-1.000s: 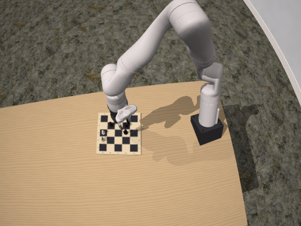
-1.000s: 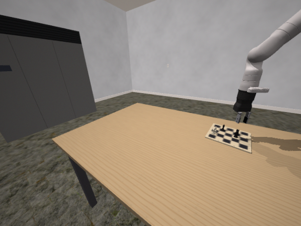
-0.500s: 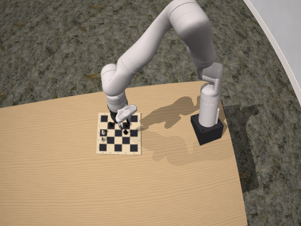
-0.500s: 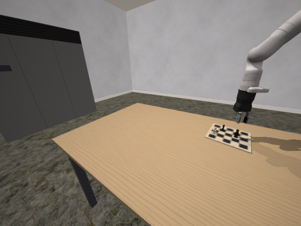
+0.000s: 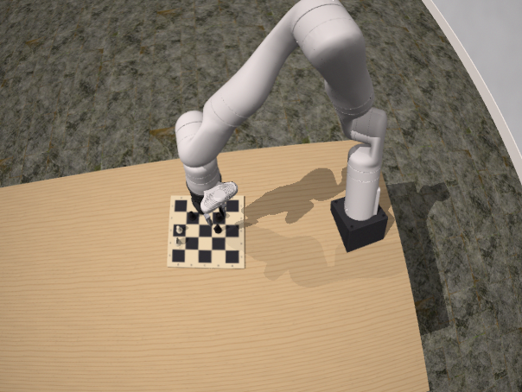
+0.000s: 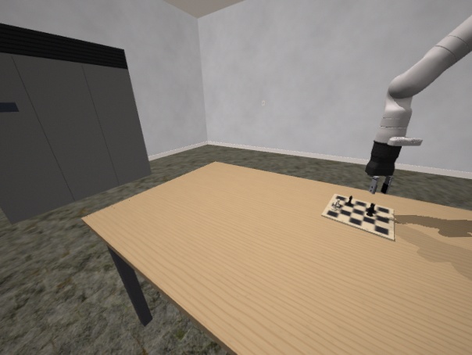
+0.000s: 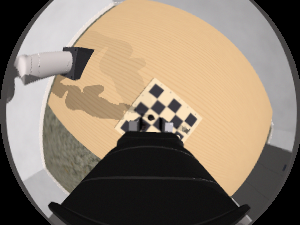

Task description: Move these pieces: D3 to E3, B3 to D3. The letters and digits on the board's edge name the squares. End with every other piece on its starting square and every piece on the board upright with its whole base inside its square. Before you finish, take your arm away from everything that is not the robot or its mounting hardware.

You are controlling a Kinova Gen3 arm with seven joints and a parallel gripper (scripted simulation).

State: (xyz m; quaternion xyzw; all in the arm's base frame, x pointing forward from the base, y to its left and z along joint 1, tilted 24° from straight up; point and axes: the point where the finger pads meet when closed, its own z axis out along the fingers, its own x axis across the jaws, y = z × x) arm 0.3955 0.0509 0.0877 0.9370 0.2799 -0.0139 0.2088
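Hand: the gripper point(image 5: 216, 218) point(image 6: 379, 191) point(image 7: 150, 122) is partly open, with nothing in its fingers
Board: the chessboard point(image 5: 207, 265) point(image 6: 358, 226) point(image 7: 198, 118) is under the hand
Task piece: a black piece point(image 5: 218, 229) point(image 6: 370, 213) point(image 7: 151, 117) stands below the hand, in the middle row, right beside the middle square
Light pieces: two, off to one side below the hand
Square letters: too small to read, so I can't tell the other task piece

Two pale pieces point(image 5: 179, 230) point(image 6: 336, 206) are obstructing one edge of the board point(image 5: 205, 266) point(image 6: 361, 228) point(image 7: 196, 122); one black piece is standing close by them, and another farther off.
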